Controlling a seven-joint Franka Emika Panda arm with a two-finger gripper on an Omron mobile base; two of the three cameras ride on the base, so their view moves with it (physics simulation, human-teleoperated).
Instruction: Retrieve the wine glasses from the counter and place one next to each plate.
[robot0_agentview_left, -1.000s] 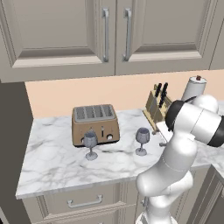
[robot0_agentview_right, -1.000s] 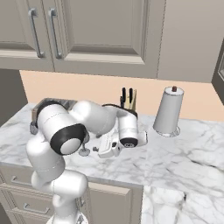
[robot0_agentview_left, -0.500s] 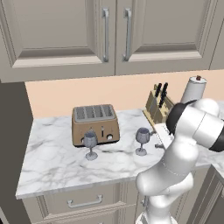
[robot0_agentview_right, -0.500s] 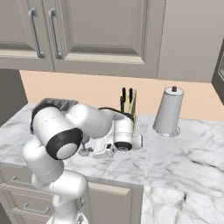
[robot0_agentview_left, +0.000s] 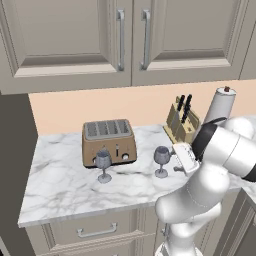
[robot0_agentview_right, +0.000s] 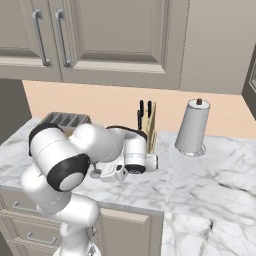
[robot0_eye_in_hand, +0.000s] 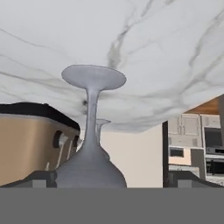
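Two smoky wine glasses stand upright on the marble counter (robot0_agentview_left: 65, 190). One wine glass (robot0_agentview_left: 103, 163) stands in front of the toaster. The other wine glass (robot0_agentview_left: 161, 158) stands to its right, and my gripper (robot0_agentview_left: 173, 163) is level with it from the right, open. In the hand view, which is rolled upside down, this glass (robot0_eye_in_hand: 91, 131) rises between my two dark fingertips (robot0_eye_in_hand: 43, 177), bowl nearest the camera, not clamped. The farther glass (robot0_eye_in_hand: 101, 125) peeks out behind its stem. In the right base view my gripper (robot0_agentview_right: 102, 175) points left, with the arm in front of both glasses. The plates are out of view.
A tan four-slot toaster (robot0_agentview_left: 109, 142) sits at the back left of the counter. A knife block (robot0_agentview_left: 181, 122) and a paper towel roll (robot0_agentview_left: 220, 105) stand at the back right. Wall cabinets hang above. The counter's left edge ends at a dark gap.
My hand has slid a little lower and closer to the right-hand glass, and the elbow has swung with it. The jaws stayed open. The bowl of that glass has shifted slightly left; the other glass has not moved.
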